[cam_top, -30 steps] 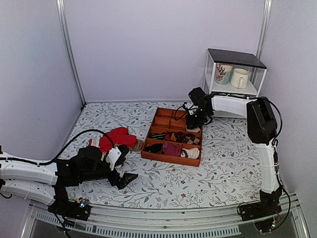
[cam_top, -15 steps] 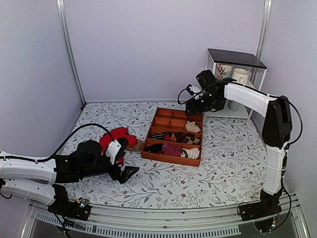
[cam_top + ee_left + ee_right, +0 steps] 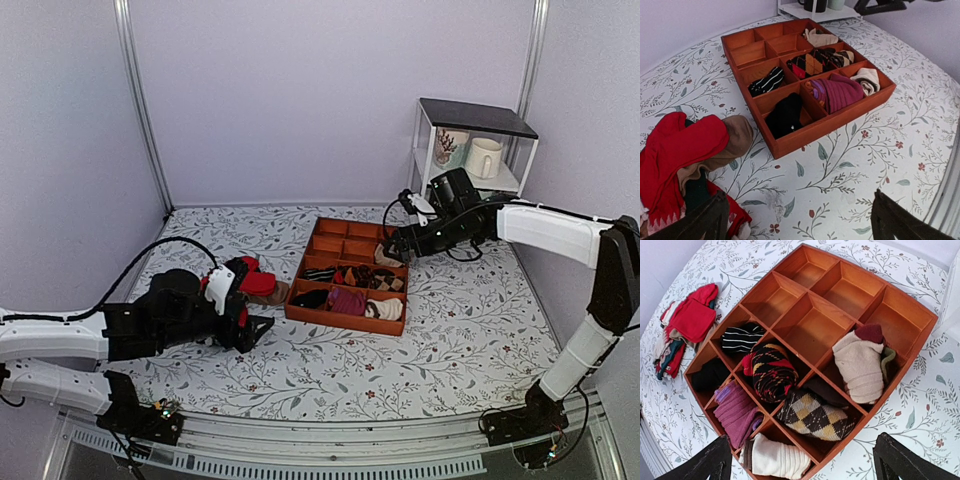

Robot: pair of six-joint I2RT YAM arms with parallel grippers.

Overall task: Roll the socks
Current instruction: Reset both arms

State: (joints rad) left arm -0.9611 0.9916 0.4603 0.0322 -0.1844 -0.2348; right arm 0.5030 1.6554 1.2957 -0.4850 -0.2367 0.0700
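The socks (image 3: 857, 367) lie as a rolled beige bundle with a maroon cuff and an olive edge in a right-hand compartment of the wooden tray (image 3: 895, 376). The overhead view shows the socks (image 3: 388, 256) at the tray's (image 3: 345, 320) right side, and the left wrist view shows the socks (image 3: 820, 37) at the far side of the tray (image 3: 830, 125). My right gripper (image 3: 398, 243) (image 3: 802, 445) hovers open just above that side, holding nothing. My left gripper (image 3: 255, 330) (image 3: 797, 210) is open and well above the cloth.
A loose pile of red socks (image 3: 245, 278) (image 3: 685, 145) (image 3: 692, 317) lies left of the tray, beside my left gripper. Other compartments hold argyle, purple, black, striped and cream bundles. A small shelf with mugs (image 3: 475, 150) stands at the back right.
My right gripper opened, leaving the beige bundle in the tray, rose, then swung back down and to the right. My left arm slid slightly forward toward the red pile.
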